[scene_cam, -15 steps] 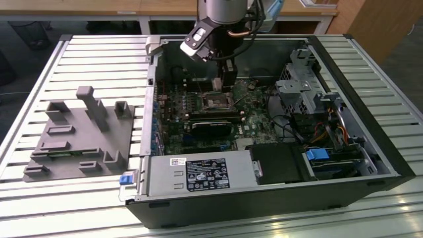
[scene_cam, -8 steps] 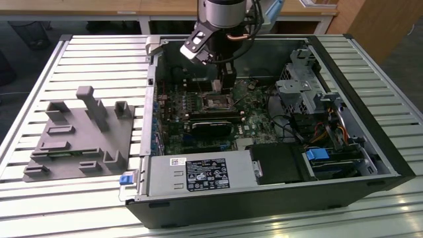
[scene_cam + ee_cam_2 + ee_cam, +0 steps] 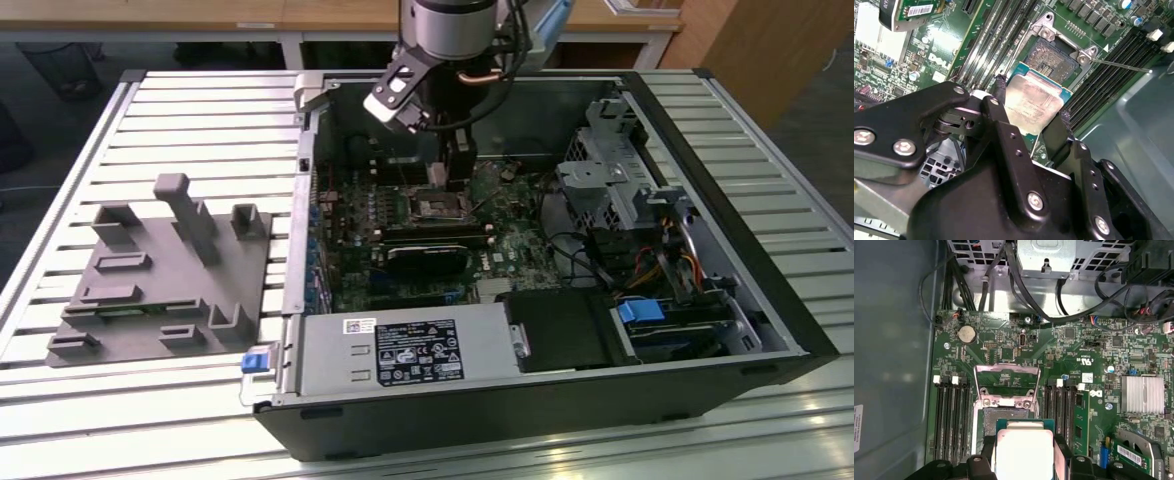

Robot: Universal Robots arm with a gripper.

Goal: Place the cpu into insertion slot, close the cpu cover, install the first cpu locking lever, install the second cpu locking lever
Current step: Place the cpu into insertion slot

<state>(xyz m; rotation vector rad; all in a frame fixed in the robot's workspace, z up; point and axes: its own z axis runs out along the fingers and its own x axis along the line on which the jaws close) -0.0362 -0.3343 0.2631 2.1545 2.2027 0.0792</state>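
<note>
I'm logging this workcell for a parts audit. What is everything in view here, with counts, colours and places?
computer case: one, black, open, on the slatted table
fixture block: one, grey, on the table, exterior view's left
circuit board: one, green, inside the case
insertion slot: one, dark, on the board, uncovered
cpu cover: one, silver, swung open beside the slot
cpu: one, silvery, clamped in the gripper near the slot
gripper: one, black, shut on the cpu
</note>
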